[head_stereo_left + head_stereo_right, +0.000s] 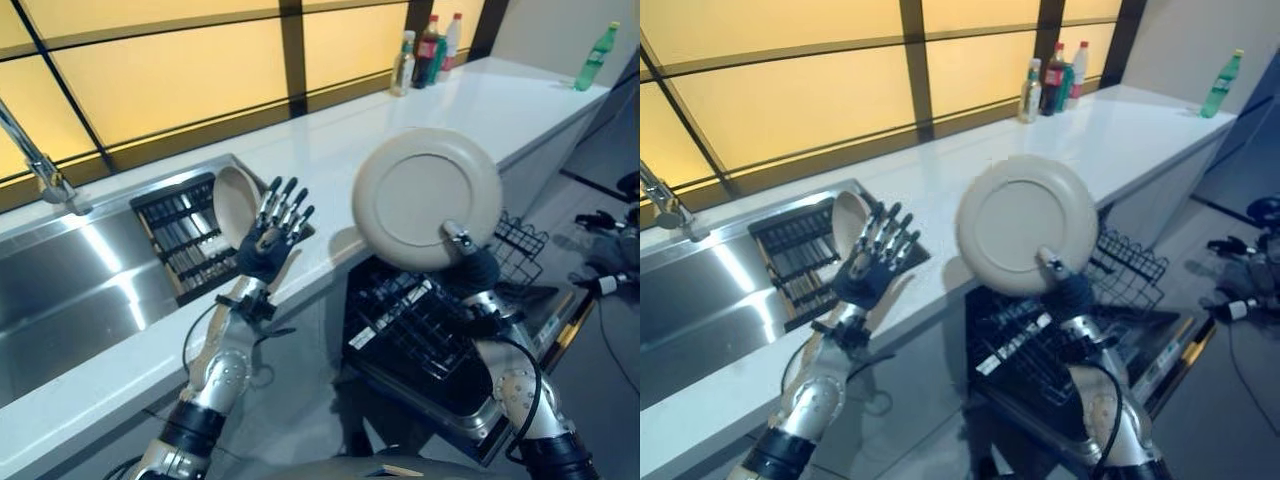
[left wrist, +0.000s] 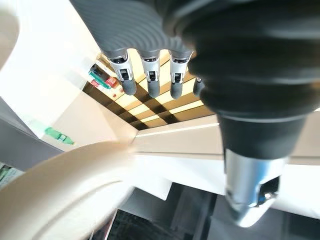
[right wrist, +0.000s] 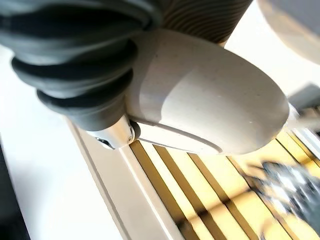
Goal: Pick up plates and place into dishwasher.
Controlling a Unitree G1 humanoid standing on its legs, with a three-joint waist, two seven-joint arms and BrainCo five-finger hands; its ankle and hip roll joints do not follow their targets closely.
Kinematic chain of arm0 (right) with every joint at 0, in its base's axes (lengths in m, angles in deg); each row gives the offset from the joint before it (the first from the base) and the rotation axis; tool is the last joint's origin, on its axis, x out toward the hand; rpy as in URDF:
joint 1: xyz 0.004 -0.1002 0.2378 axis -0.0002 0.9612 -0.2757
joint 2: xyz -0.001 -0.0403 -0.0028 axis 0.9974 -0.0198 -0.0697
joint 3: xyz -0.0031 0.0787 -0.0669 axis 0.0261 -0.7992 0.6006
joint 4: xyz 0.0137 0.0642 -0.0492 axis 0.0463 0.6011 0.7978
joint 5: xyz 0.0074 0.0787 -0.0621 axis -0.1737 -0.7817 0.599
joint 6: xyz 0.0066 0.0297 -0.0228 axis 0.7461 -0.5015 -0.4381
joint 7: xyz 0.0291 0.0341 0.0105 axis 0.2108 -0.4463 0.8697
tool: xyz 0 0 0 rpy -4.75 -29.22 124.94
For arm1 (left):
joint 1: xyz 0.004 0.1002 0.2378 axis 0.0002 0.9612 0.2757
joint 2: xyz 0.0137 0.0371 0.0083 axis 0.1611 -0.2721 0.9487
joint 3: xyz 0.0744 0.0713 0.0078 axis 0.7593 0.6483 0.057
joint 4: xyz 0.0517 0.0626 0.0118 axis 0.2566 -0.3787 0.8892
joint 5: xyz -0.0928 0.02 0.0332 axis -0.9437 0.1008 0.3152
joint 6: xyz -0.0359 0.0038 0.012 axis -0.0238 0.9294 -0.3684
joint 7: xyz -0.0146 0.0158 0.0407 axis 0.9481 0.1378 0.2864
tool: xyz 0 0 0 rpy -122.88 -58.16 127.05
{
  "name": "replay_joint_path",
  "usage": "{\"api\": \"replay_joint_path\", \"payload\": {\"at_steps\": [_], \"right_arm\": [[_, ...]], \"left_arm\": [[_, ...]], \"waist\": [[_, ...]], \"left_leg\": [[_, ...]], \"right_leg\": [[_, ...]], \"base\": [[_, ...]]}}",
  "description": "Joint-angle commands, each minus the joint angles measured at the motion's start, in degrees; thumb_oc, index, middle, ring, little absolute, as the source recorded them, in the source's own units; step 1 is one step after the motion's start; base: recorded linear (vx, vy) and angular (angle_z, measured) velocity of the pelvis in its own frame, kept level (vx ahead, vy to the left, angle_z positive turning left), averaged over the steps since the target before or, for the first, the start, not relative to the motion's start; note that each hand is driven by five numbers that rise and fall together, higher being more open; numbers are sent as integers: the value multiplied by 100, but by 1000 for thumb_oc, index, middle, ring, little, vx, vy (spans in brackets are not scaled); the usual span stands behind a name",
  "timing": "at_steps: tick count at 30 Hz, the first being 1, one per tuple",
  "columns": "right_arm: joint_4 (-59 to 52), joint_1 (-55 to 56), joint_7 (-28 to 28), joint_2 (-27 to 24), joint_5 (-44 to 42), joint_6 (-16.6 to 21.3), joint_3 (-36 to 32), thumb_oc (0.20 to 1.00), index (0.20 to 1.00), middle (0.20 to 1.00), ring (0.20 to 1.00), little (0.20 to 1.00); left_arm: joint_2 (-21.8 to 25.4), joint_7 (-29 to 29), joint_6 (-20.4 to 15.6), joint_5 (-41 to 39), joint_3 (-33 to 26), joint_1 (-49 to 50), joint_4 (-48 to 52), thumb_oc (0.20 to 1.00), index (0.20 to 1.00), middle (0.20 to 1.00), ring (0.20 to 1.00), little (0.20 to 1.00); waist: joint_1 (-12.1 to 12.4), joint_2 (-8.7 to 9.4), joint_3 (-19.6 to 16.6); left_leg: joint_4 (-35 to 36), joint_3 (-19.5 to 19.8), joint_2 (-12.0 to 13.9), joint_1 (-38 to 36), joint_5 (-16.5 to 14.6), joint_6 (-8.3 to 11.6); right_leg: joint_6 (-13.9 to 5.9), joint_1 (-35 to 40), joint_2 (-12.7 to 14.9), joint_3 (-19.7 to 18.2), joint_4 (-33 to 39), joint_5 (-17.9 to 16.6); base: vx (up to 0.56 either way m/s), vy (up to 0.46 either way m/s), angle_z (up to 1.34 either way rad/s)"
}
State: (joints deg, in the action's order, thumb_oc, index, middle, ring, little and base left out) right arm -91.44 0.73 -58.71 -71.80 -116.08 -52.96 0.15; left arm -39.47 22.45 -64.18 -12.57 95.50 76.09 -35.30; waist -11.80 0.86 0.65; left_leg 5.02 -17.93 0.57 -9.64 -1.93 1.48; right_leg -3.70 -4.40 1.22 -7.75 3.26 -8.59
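My right hand (image 1: 472, 268) is shut on the lower edge of a round beige plate (image 1: 425, 195) and holds it upright, its underside facing me, above the open dishwasher's black lower rack (image 1: 420, 330). In the right wrist view the thumb (image 3: 116, 136) presses on the plate (image 3: 210, 110). A second beige plate (image 1: 233, 205) stands on edge in the black dish rack (image 1: 178, 238) inside the sink. My left hand (image 1: 268, 245) is raised just in front of it, open with straight fingers (image 2: 150, 75) and holding nothing.
A steel sink (image 1: 70, 290) with a faucet (image 1: 40, 165) lies at the left of the white counter (image 1: 330, 140). Bottles (image 1: 425, 48) stand by the window and a green bottle (image 1: 595, 58) at the far right. A wire basket (image 1: 520, 245) sticks up behind the dishwasher rack.
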Motion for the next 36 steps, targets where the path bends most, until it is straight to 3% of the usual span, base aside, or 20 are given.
{"api": "replay_joint_path", "payload": {"at_steps": [1, 8, 10, 13, 18, 25, 33, 36], "right_arm": [[265, -19, -412, -14, 539, 639, -585, 200, 200, 200, 200, 200], [962, 153, -370, -401, 1164, 543, -976, 200, 200, 200, 200, 200], [1143, 110, -525, -493, 1496, 612, -968, 200, 200, 200, 200, 200], [1493, -32, -829, -651, 2089, 620, -973, 200, 200, 200, 200, 200], [2220, -199, -919, -1071, 3397, 237, -906, 200, 200, 200, 200, 200], [3436, -490, -882, -1589, 4033, -35, -713, 200, 200, 200, 200, 200], [3593, -609, 62, -1766, 4700, 143, -185, 200, 200, 200, 200, 200], [3408, -590, 385, -1817, 4556, 268, -87, 200, 200, 200, 200, 200]], "left_arm": [[183, 358, 80, 50, -224, 254, 411, 1000, 1000, 1000, 1000, 1000], [375, 754, 429, 68, 112, 753, 531, 1000, 1000, 1000, 1000, 1000], [386, 902, 596, -87, 249, 868, 372, 1000, 1000, 1000, 1000, 1000], [530, 1006, 542, 51, 437, 1014, 98, 1000, 1000, 1000, 1000, 1000], [686, 1267, 802, -9, 250, 1258, -301, 1000, 1000, 1000, 1000, 1000], [760, 1744, 1018, -78, -1, 1291, -476, 1000, 1000, 1000, 1000, 1000], [763, 1842, 1279, -70, -46, 1201, -437, 1000, 1000, 1000, 1000, 1000], [746, 1867, 1368, -72, -65, 1215, -500, 1000, 1000, 1000, 1000, 1000]], "waist": [[-130, -60, -39], [-133, 33, 87], [-128, 70, 139], [-129, 99, 229], [-70, 77, 315], [157, 80, 333], [313, 90, 356], [320, 106, 340]], "left_leg": [[-609, 460, -33, 606, -113, -438], [-685, 510, -49, 714, -154, -483], [-712, 496, -49, 754, -182, -508], [-813, 449, -29, 844, -225, -522], [-880, 422, 0, 847, -259, -530], [-1118, 537, 26, 905, -370, -537], [-1143, 690, 69, 880, -357, -498], [-1130, 684, 80, 846, -356, -493]], "right_leg": [[-205, 100, 32, -65, -651, 414], [-232, -37, 52, -49, -706, 371], [-248, -85, 63, -47, -719, 363], [-280, -193, 84, -23, -775, 343], [-326, -237, 133, 47, -873, 350], [-305, -251, 204, 221, -1074, 442], [-302, -176, 244, 377, -1110, 498], [-301, -156, 249, 404, -1100, 497]], "base": [[1, -54, -7], [-9, -65, -4], [-30, -67, -7], [-44, -73, -1], [13, -60, 0], [56, -34, 3], [38, -11, 11], [15, 5, 17]]}}
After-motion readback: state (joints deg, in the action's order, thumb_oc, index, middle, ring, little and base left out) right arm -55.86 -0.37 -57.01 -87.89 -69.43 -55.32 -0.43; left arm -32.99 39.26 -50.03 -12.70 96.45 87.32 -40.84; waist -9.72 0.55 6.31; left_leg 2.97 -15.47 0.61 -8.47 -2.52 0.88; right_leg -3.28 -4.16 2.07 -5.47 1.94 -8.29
